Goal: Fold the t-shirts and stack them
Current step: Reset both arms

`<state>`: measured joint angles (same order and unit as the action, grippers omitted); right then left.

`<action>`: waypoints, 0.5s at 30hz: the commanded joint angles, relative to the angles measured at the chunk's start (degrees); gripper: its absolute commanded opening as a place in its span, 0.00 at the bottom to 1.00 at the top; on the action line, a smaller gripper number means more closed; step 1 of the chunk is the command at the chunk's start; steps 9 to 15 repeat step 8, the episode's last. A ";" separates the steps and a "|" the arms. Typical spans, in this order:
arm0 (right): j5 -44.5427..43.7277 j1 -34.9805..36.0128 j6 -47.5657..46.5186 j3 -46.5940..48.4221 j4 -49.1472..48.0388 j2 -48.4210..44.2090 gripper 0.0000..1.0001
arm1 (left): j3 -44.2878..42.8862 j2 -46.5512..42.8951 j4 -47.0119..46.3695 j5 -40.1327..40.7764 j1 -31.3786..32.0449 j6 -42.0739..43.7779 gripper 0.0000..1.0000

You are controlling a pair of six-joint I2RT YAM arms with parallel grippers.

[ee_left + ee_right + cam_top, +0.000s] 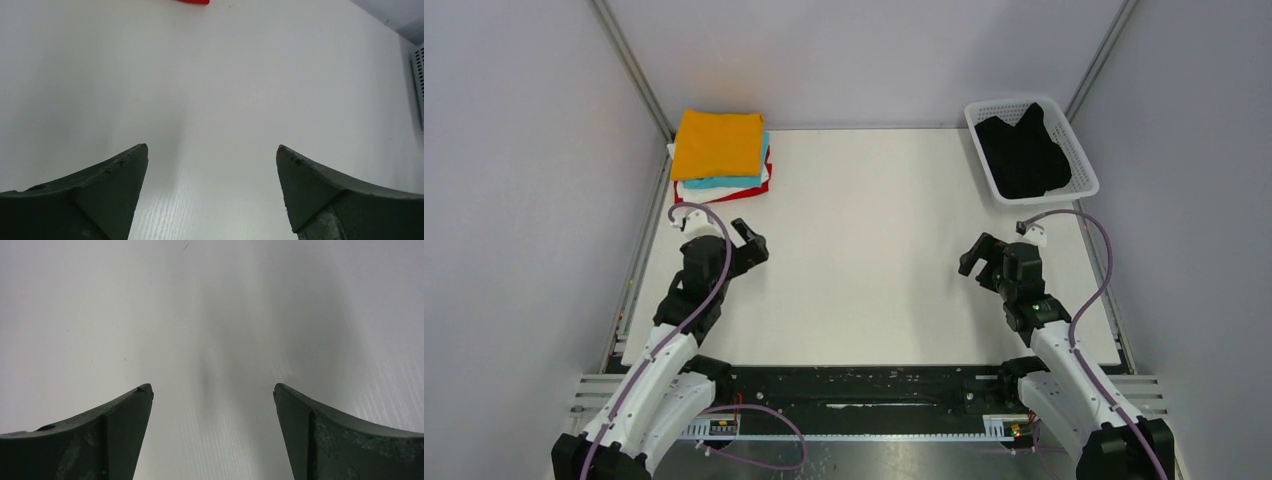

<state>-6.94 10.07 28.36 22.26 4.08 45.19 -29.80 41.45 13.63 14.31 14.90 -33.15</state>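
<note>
Left gripper [751,243] and right gripper [976,256] hang over the white table [864,290], jaws spread wide, holding nothing. In the far left corner a folded stack shows the orange-yellow t-shirt [717,143] on top, with the turquoise t-shirt [736,183], white t-shirt [721,191] and red t-shirt [694,199] below. The black t-shirt [1024,155] lies crumpled in the lattice basket [1081,160].

Left wrist: fingers [112,172] wide apart above tabletop, with a red cloth edge at the top.

Right wrist: fingers [117,410] wide apart, with tabletop between them.
</note>
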 commanded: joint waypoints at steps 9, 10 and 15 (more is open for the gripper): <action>-4.25 -0.22 -0.46 -1.28 -5.38 -3.92 0.99 | -0.65 -3.55 -5.43 3.53 0.12 1.36 0.99; -4.25 -0.22 -0.46 -1.28 -5.38 -3.92 0.99 | -0.65 -3.55 -5.43 3.53 0.12 1.36 0.99; -4.25 -0.22 -0.46 -1.28 -5.38 -3.92 0.99 | -0.65 -3.55 -5.43 3.53 0.12 1.36 0.99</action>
